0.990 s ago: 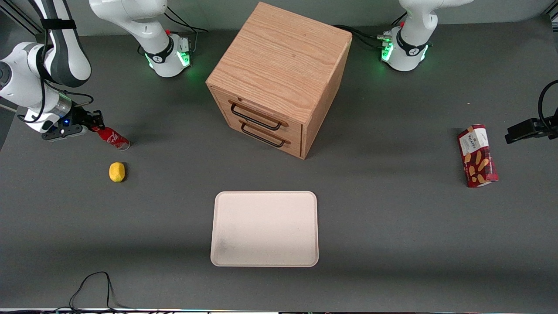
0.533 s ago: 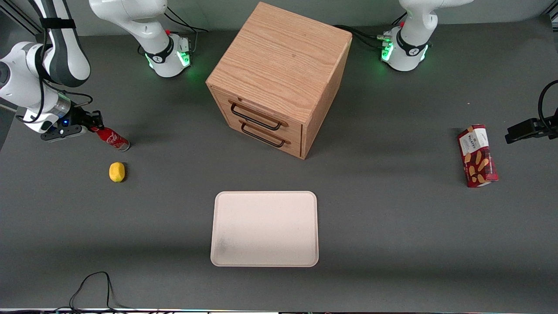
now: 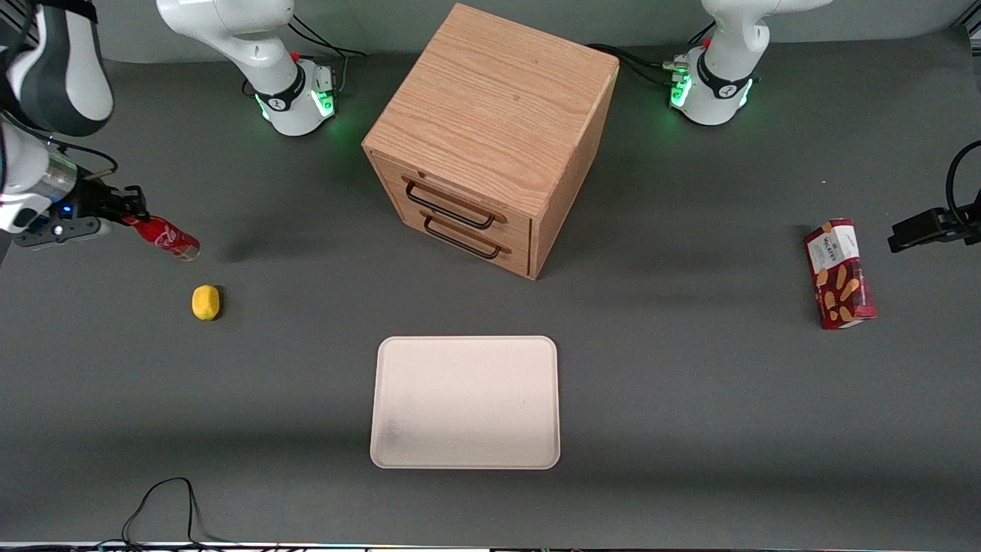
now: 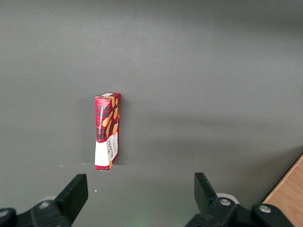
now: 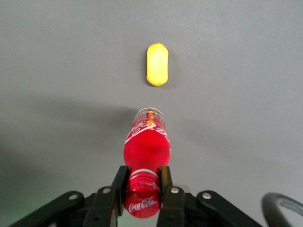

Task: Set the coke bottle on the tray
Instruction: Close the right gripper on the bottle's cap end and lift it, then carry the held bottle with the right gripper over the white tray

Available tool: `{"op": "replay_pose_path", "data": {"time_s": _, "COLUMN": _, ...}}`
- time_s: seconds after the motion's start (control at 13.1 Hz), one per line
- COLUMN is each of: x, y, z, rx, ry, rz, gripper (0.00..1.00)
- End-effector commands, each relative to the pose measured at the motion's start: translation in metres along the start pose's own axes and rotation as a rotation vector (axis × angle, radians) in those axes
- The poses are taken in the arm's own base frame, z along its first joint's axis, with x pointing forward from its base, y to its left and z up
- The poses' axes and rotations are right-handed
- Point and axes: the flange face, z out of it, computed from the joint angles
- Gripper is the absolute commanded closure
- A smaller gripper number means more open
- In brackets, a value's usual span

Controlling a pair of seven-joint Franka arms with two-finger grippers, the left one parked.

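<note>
One coke bottle (image 3: 165,238), pinched at its cap by the end effector (image 3: 126,217).
Held tilted above the bench's working-arm end, well apart from the tray (image 3: 465,402); light, smooth plastic, the cap hold lets it swing.

place: robot lab | evidence: bolted arm bases (image 3: 295,96), grey table (image 3: 690,399), cabling (image 3: 165,506)

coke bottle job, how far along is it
Done: the gripper is shut on the coke bottle at its cap end and holds it clear of the table, at the working arm's end, above the lemon. In hand: the carry. Left: moving it to the tray, which has nothing on it, and letting go there.
</note>
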Motion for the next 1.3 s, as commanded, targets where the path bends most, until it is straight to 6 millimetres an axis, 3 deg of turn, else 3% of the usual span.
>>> {"op": "replay_pose_path", "data": {"time_s": 0.0, "x": 0.009, "y": 0.009, "z": -0.058, "rx": -0.013, "ry": -0.023, "rz": 0.037, "gripper": 1.0}}
{"op": "replay_pose_path", "data": {"time_s": 0.3, "x": 0.03, "y": -0.002, "z": -0.115, "rx": -0.035, "ry": -0.056, "rz": 0.027, "gripper": 1.0}}
{"op": "replay_pose_path", "data": {"time_s": 0.61, "x": 0.066, "y": -0.01, "z": -0.164, "rx": -0.012, "ry": -0.05, "rz": 0.027, "gripper": 1.0}}
{"op": "replay_pose_path", "data": {"time_s": 0.76, "x": 0.09, "y": -0.014, "z": -0.172, "rx": -0.002, "ry": -0.063, "rz": 0.024, "gripper": 1.0}}
{"op": "replay_pose_path", "data": {"time_s": 0.91, "x": 0.123, "y": -0.038, "z": -0.171, "rx": 0.001, "ry": -0.07, "rz": 0.038, "gripper": 1.0}}
{"op": "replay_pose_path", "data": {"time_s": 1.07, "x": 0.151, "y": -0.064, "z": -0.157, "rx": -0.002, "ry": -0.084, "rz": 0.061, "gripper": 1.0}}
{"op": "replay_pose_path", "data": {"time_s": 1.22, "x": 0.192, "y": -0.091, "z": -0.15, "rx": -0.011, "ry": -0.071, "rz": 0.083, "gripper": 1.0}}
